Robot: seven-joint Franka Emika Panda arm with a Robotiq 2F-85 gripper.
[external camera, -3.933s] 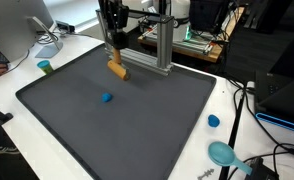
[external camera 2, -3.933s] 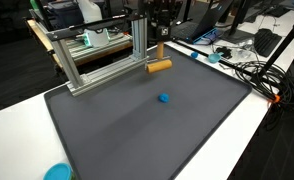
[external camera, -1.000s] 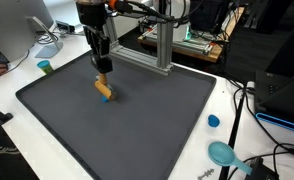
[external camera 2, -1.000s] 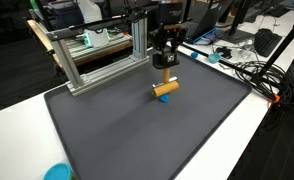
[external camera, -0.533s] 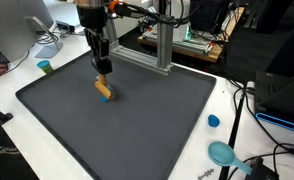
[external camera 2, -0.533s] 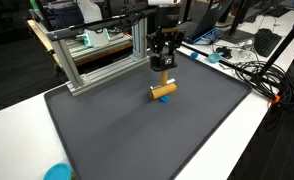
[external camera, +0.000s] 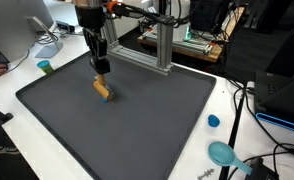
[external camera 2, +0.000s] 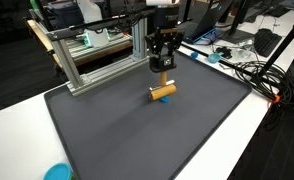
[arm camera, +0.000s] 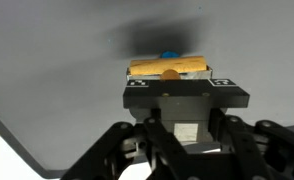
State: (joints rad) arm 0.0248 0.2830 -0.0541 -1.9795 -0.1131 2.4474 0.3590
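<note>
My gripper (external camera: 102, 70) (external camera 2: 164, 68) points straight down over the middle of the dark mat (external camera: 137, 125) (external camera 2: 137, 140). It is shut on the upright handle of a roller, whose tan-orange cylinder (external camera: 104, 90) (external camera 2: 164, 92) lies level below the fingers, low over the mat. In the wrist view the cylinder (arm camera: 167, 67) lies crosswise below the gripper body, and a small blue object (arm camera: 168, 56) peeks out from behind it. That blue object is mostly hidden in both exterior views, directly under the cylinder.
An aluminium frame (external camera: 159, 45) (external camera 2: 97, 60) stands along the mat's far edge. A small blue cap (external camera: 213, 121) and a teal scoop (external camera: 223, 153) lie on the white table. A teal cup (external camera: 45, 67) stands beside the mat. Cables (external camera 2: 249, 70) run along one side.
The gripper carried the cylinder from beside the frame out over the blue object on the mat. In the last second it has barely moved.
</note>
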